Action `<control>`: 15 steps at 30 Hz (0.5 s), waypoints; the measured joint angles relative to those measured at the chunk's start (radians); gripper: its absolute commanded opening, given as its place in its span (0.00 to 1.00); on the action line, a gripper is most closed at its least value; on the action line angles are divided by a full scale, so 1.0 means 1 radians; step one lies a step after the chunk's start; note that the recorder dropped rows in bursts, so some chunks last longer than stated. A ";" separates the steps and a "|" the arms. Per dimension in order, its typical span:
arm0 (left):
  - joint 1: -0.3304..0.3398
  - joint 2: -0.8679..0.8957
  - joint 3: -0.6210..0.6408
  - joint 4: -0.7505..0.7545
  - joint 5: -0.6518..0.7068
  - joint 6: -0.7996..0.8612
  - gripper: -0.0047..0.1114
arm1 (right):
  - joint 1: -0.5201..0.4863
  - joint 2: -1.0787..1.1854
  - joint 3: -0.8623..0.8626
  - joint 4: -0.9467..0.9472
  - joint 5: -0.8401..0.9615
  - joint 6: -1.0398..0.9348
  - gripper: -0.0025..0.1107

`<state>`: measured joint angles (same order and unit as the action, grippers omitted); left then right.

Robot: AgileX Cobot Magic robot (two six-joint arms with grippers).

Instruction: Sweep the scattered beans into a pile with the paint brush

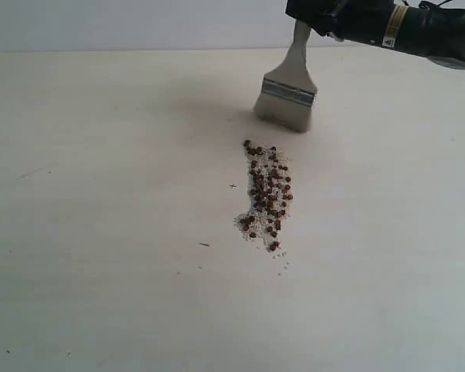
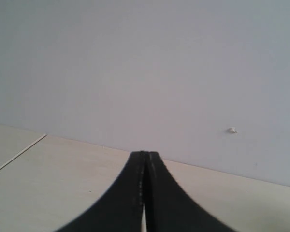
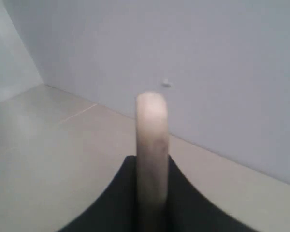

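Right wrist view, blurred: right fingers [image 3: 113, 205] apparently pinch paint brush [image 3: 152, 140] handle.

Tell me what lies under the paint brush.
Only the table and a soft shadow show beneath the paint brush; the pile lies apart, nearer the camera. Anything directly behind its bristles is covered.

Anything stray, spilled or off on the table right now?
Nothing damaged. The beans sit in one long pile; a few white crumbs trail off its near end and a dark fleck lies apart beside it. The paint brush hangs tilted in the right gripper.
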<state>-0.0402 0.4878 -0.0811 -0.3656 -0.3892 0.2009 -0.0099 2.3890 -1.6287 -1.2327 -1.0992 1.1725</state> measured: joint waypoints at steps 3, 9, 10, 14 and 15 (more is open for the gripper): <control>0.000 0.000 0.000 0.000 0.000 0.000 0.04 | 0.004 -0.006 0.000 -0.009 0.064 -0.009 0.02; 0.000 0.000 0.000 0.000 0.000 0.000 0.04 | 0.006 -0.010 0.000 -0.105 0.022 0.063 0.02; 0.000 0.000 0.000 0.000 0.000 0.000 0.04 | 0.006 -0.010 0.000 -0.121 0.010 0.085 0.02; 0.000 0.000 0.000 0.000 0.000 0.000 0.04 | 0.006 -0.010 0.000 -0.216 -0.065 0.178 0.02; 0.000 0.000 0.000 0.000 0.000 0.000 0.04 | 0.006 -0.010 0.000 -0.226 -0.075 0.185 0.02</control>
<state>-0.0402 0.4878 -0.0811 -0.3656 -0.3892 0.2009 -0.0036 2.3792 -1.6287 -1.4592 -1.1742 1.3575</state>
